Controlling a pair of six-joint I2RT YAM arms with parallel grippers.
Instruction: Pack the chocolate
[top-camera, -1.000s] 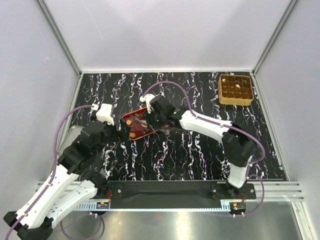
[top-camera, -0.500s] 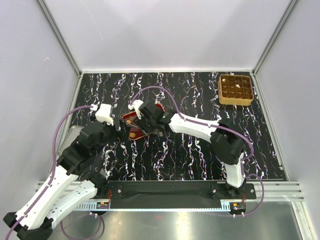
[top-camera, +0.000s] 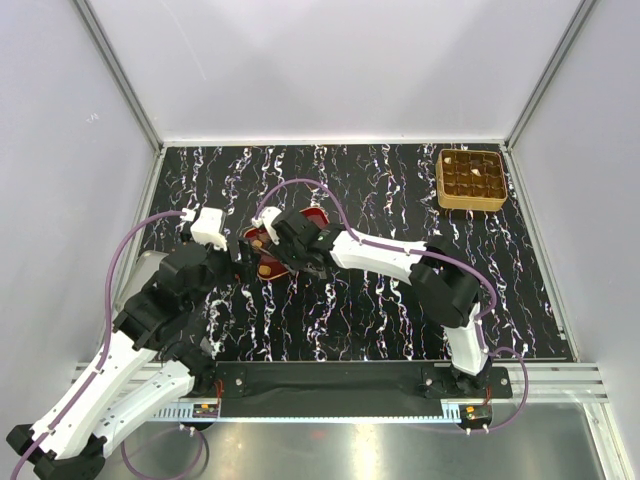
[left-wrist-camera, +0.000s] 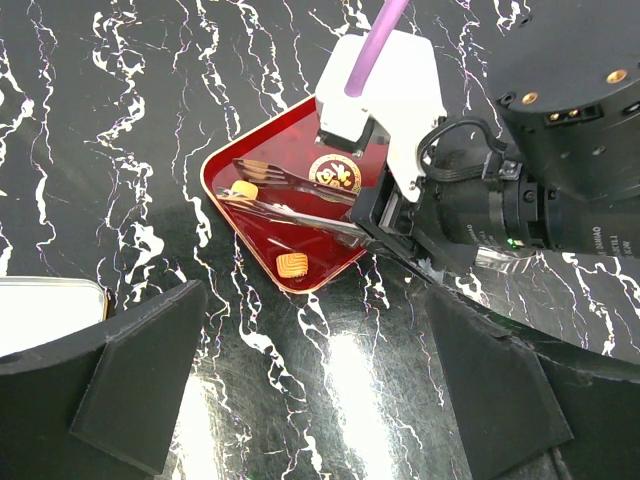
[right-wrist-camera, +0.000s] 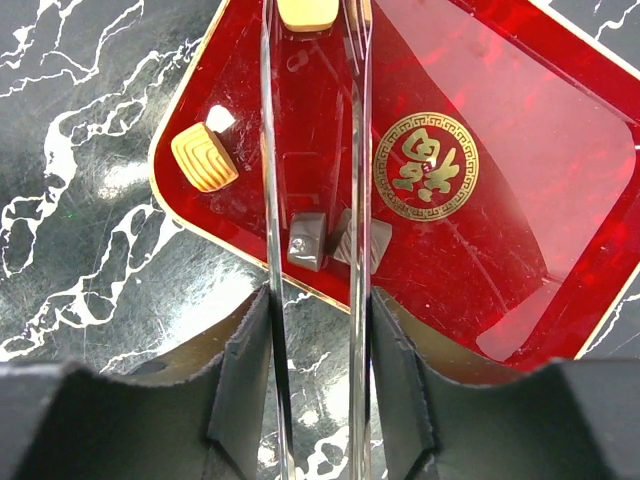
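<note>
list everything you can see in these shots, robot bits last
table: 1, black with white veins, under everything
red tray: 1, red with gold rim and emblem, left of centre
tan chocolates: 2, on the tray, one near its edge, one between the tong tips
dark chocolates: 2, side by side on the tray
golden box: 1, gridded, far right corner, contents too small to tell
silver tin: 1, partly seen, by the left arm
tongs: 1, shiny, over the tray
right gripper: jaws shut on the tongs
left gripper: jaws open, empty

Pale chocolate (right-wrist-camera: 307, 12) and tongs (right-wrist-camera: 267, 150) partly beyond right wrist view's top edge
</note>
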